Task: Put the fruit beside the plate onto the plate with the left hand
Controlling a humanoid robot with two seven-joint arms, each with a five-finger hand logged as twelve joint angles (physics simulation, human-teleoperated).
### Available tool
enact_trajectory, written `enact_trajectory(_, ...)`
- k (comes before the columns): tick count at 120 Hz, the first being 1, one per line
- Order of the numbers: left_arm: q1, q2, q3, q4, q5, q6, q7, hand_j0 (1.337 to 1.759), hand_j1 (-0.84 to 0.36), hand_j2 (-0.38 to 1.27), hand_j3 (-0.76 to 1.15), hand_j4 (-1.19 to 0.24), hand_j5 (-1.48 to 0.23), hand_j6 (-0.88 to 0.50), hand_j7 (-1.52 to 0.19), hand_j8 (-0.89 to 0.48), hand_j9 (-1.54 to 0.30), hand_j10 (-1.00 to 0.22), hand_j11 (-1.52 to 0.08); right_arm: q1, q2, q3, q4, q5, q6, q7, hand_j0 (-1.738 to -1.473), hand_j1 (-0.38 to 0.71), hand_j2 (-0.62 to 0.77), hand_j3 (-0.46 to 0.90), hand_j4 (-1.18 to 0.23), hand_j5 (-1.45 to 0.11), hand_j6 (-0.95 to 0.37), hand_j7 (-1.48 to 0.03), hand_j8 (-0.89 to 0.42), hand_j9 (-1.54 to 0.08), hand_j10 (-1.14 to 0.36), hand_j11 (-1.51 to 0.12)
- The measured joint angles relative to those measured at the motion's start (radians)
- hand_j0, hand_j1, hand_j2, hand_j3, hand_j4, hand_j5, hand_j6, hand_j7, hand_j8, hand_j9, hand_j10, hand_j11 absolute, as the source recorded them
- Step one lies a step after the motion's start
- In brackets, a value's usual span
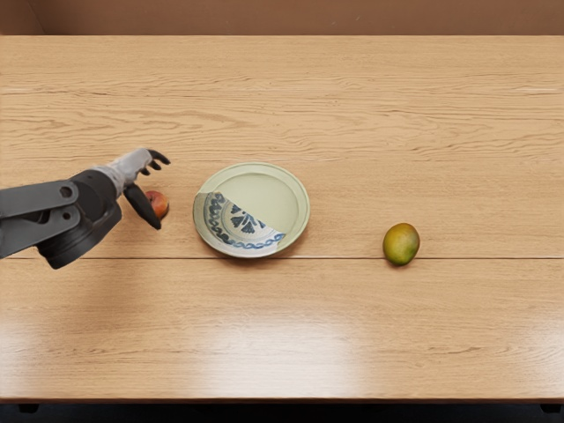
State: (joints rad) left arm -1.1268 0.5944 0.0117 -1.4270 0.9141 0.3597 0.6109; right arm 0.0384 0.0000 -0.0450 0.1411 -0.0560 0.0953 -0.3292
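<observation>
Just left of the plate (pixel 264 187), on the table (pixel 370 115), sits a small reddish fruit (pixel 159 203). It's close to the rim w/ a thin gap, not touching as far as I can see. That's the one to move. The other fruit, a green-yellow mango (pixel 401 243), lies well apart on the plate's right side.

The left hand (pixel 134 179) is right at the red fruit, on its left and a bit behind. The fruit lies to the hand's right, toward the plate, so hand, fruit and plate line up approx. left to right. The fruit looks near round, so there's no long axis to speak of.

The fingers (pixel 156 160) are spread wide beyond the fruit. The dark thumb (pixel 144 208) angles down across its left edge, and the fruit sits in the opening btw. them. Nothing is gripped yet, imo. From this angle I can't tell if the thumb touches the fruit or only overlaps it.

The forearm comes in low from the left edge, wrist pointing toward the plate. The right arm isn't in view, so the left hand is the only one near.

Next, prob.: close around the fruit, lift, then a short carry right over the rim.
</observation>
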Motion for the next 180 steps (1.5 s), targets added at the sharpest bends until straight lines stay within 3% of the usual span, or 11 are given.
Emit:
enact_trajectory(72,0.034,-0.044,0.000,0.071,0.027,0.037,0.000,1.658,-0.08,0.07,0.00,-0.36,-0.47,-0.36,-0.47,-0.36,-0.47,-0.36,-0.47,0.000,0.000,-0.001,0.000,-0.001,0.000,0.000,-1.658,-0.35,0.00,0.00,0.00,0.00,0.00,0.00,0.00,0.00,0.00,0.00)
enact_trajectory(89,0.053,-0.051,0.000,0.075,0.030,0.039,0.000,1.658,-0.10,0.08,0.00,-0.38,-0.49,-0.38,-0.49,-0.38,-0.49,-0.38,-0.49,0.000,0.000,-0.001,0.000,-0.001,0.000,0.000,-1.658,-0.35,0.00,0.00,0.00,0.00,0.00,0.00,0.00,0.00,0.00,0.00)
enact_trajectory(95,0.057,-0.049,0.000,0.075,0.030,0.043,0.000,1.639,-0.11,0.08,0.02,-0.39,-0.50,-0.39,-0.50,-0.39,-0.50,-0.39,-0.50,0.000,0.000,-0.001,0.000,-0.001,0.000,0.000,-1.658,-0.35,0.00,0.00,0.00,0.00,0.00,0.00,0.00,0.00,0.00,0.00)
enact_trajectory(180,0.056,-0.050,-0.001,0.067,0.029,0.057,0.001,1.656,-0.26,0.12,0.00,-0.53,-0.70,-0.53,-0.69,-0.53,-0.69,-0.53,-0.69,0.000,0.000,-0.001,0.000,-0.001,0.000,0.000,-1.658,-0.35,0.00,0.00,0.00,0.00,0.00,0.00,0.00,0.00,0.00,0.00)
